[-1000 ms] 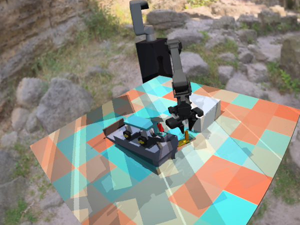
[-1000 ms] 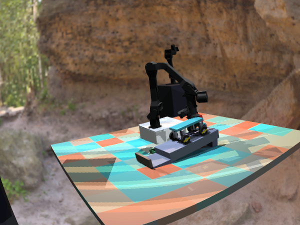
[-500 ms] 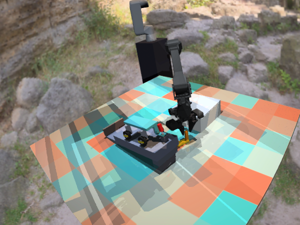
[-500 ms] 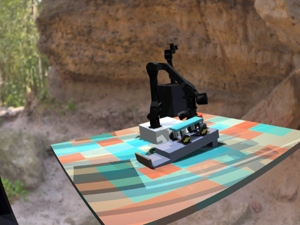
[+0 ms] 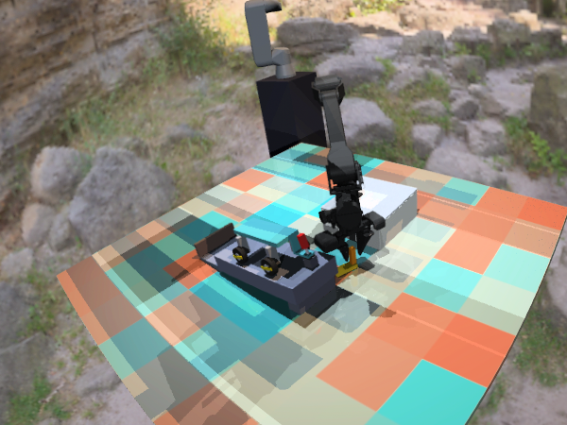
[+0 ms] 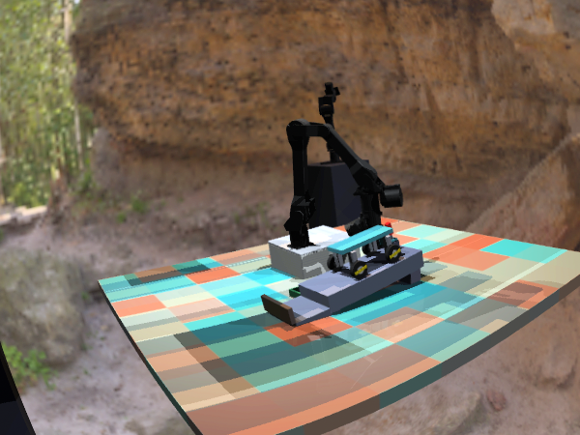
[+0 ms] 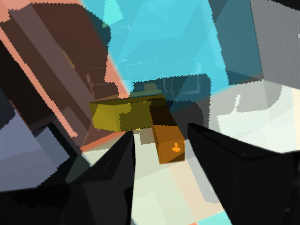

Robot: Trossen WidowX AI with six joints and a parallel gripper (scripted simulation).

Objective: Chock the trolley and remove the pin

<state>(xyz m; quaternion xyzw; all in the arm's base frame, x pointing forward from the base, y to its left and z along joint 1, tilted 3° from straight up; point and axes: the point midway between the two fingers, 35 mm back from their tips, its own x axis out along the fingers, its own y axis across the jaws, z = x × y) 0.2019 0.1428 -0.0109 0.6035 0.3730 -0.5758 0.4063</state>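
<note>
Gripper (image 5: 351,245) poised over chock (image 5: 346,266) beside ramp (image 5: 283,274).
Claw partly open, empty, fingers either side of orange handle (image 7: 168,144), w/o touching.

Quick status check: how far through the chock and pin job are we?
Early stage. Nothing is finished: the chock sits on the table beside the ramp, away from the trolley wheels. In hand: the open pincer straddles its orange handle. Left: chocking, then pulling the stop pin.
</note>
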